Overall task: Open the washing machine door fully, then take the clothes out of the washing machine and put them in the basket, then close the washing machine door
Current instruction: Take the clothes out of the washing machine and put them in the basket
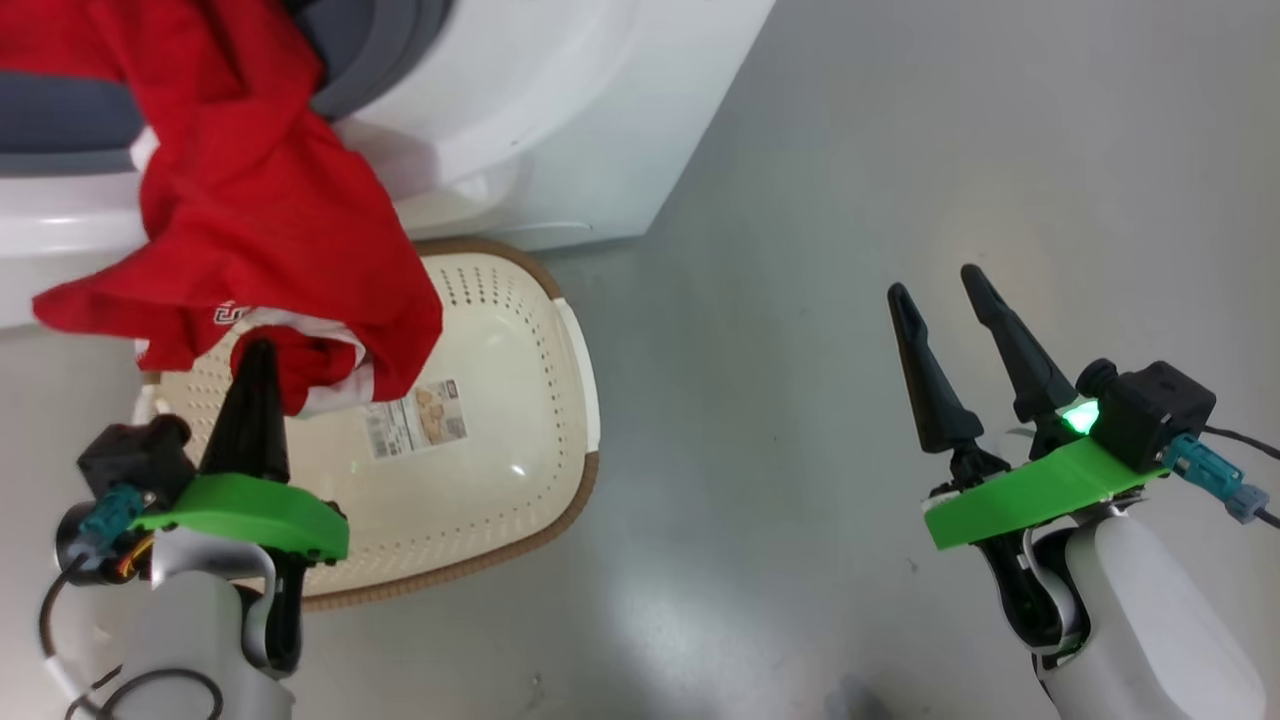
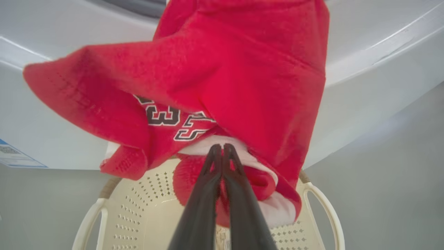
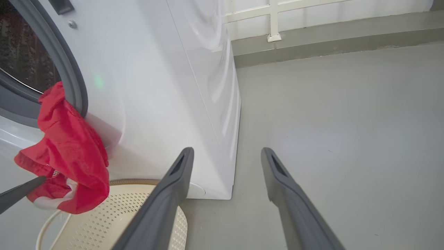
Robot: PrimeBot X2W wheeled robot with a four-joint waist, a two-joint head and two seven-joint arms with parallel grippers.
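basket (image 1: 500, 330) on floor (image 1: 900, 150), just before washing machine (image 1: 560, 120) | clothes (image 1: 260, 200) hang from its opening, over basket left part

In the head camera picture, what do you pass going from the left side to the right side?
First the left pincer pinching the red jersey → paper label → right edge of the basket → grey floor → right pincer, open.

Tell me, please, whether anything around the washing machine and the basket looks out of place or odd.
Only the red garment stands out: its top hangs over the grey ring of the washing machine, while its lower edge is pinched in the shut left hand above the basket. Nothing looks spilled or damaged.
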